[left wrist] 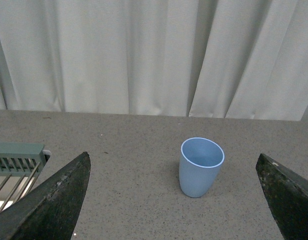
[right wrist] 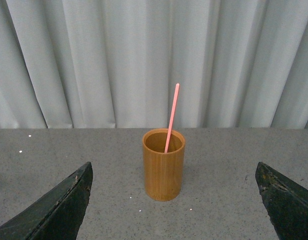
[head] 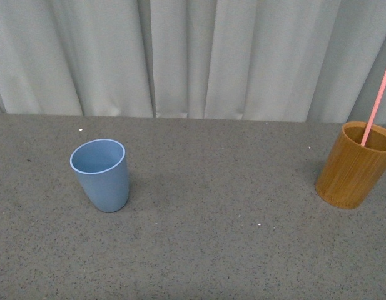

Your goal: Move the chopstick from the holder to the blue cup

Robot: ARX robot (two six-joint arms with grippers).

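blue cup (head: 100, 175): plastic look, matt, smooth, even light blue; left of the frame
holder (head: 352, 169): wood, bamboo-like, fine vertical grain, brown-orange, faint satin sheen; right edge of the frame
chopstick (head: 376, 103): pink-red, smooth, plain; material can't tell
counter (head: 211, 237): grey, speckled, stone-like, matt, fine grainy texture
curtain (head: 199, 56): cloth, pale grey-white, matt, soft vertical folds; upper part of the frame
left gripper (left wrist: 172, 157): fingers (left wrist: 54, 205) black, matt, rough, grainy surface
right gripper (right wrist: 173, 164): fingers (right wrist: 54, 207) same dark matt rough finish
rack (left wrist: 16, 159): grey-green slatted edge, plastic look; thin pale bars below it, material unclear
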